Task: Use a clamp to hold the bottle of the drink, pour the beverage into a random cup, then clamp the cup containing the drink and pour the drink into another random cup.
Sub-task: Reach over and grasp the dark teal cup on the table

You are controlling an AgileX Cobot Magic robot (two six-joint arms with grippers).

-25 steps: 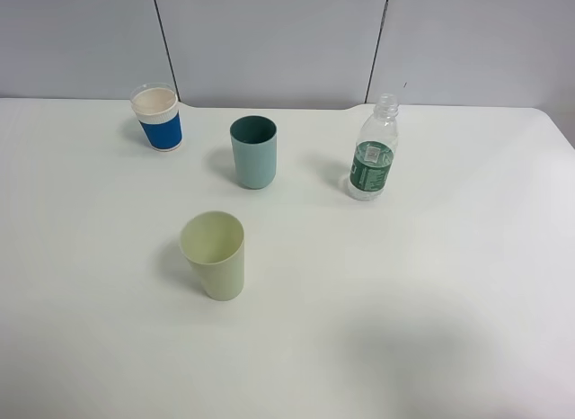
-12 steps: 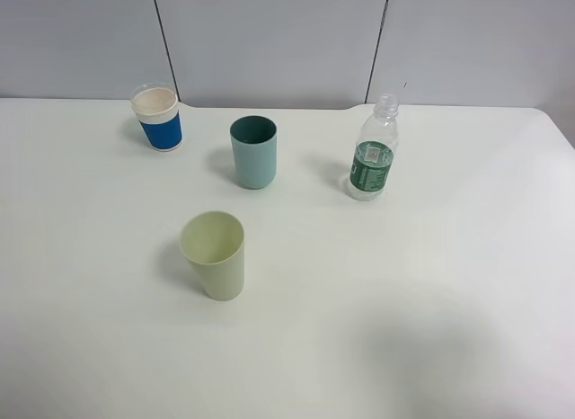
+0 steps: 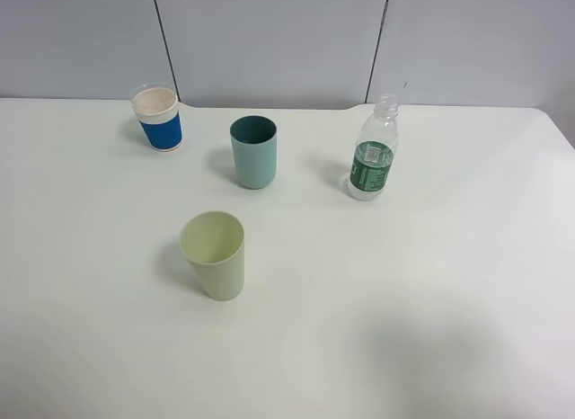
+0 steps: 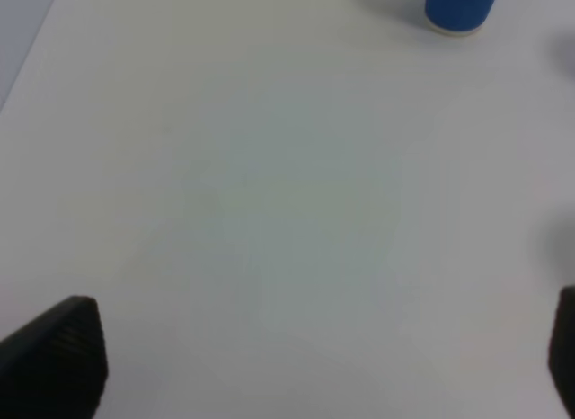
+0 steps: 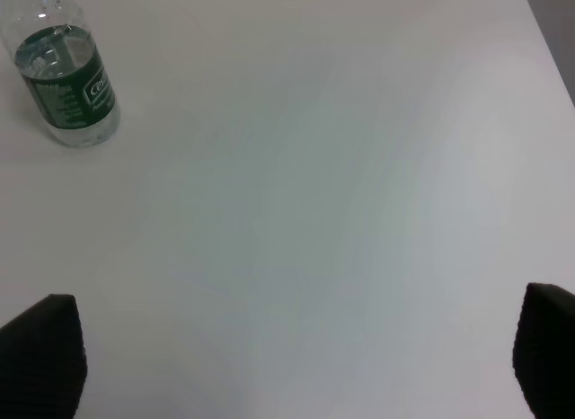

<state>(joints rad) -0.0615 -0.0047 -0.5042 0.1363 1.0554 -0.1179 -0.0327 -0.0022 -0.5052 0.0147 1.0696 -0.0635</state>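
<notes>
The right gripper hangs open and empty above the white worktop, its two dark fingertips spread wide. The clear plastic bottle stands upright, well ahead of it and off to one side. The left gripper is also spread wide and holds nothing, over a bare patch with the blue-sleeved paper cup far ahead. Neither arm shows in the high view.

The job looks to be at its very start, with the first step a reach for the bottle. That step would likely go best with the right gripper brought level with the dark green label band and the ribbed body centred between the jaws. A gentle squeeze seems wise: the thin plastic may buckle, and the neck appears uncapped, so a hard pinch could push liquid out.

On the far side of the worktop the bottle stands at the right. The teal tumbler is at the middle and the paper cup at the left, all apart. The pale yellow-green tumbler stands alone, nearer the camera, and looks empty. The teal tumbler's dark inside shows no liquid that can be made out. How full the bottle is cannot be judged with confidence.
</notes>
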